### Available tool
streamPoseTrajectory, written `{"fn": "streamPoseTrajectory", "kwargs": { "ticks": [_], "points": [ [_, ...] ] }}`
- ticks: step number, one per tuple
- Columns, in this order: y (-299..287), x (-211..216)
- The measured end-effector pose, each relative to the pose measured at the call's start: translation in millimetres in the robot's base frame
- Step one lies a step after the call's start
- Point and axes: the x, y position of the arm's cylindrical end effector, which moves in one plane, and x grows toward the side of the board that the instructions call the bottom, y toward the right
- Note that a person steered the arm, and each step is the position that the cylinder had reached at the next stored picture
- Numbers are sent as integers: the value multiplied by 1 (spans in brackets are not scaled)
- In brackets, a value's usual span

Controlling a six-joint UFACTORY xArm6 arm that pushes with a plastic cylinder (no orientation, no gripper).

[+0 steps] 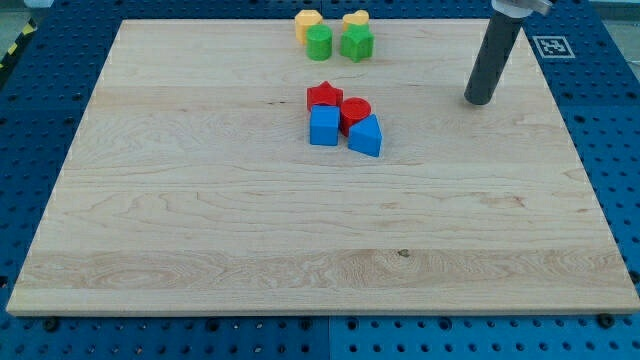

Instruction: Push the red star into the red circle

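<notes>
Tool: a straight dark rod with no jaws to open or close, so nothing was clamped or carried; my tip (479, 101) rested on the wooden board (200, 220) at the view's upper right.
Tip and blocks: it stood well apart from every block, out to the view's right of the middle cluster, touching none of them.
Red star (324, 96): it sat near the board's middle, a little toward the view's top, at the upper left of a tight cluster.
Red circle (356, 110): just to the star's lower right, pressed close against it as far as I could tell.
Blue cube (324, 127): directly below the star, snug against it.
Blue triangular block (366, 136): below the red circle and beside the cube.
Top edge group: a green cylinder (319, 43) and a green star (357, 43) stood side by side, with a yellow block (308, 21) and a yellow heart (355, 18) just behind them.
Surroundings: a blue pegboard table (40, 110) showed around the board.
</notes>
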Motion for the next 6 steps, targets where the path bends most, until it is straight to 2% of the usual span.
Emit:
{"fn": "streamPoseTrajectory", "kwargs": {
  "ticks": [1, 2, 4, 5, 6],
  "points": [
    [-20, -11],
    [-76, -27],
    [-224, -27],
    [-236, -26],
    [-228, 12]
  ]
}}
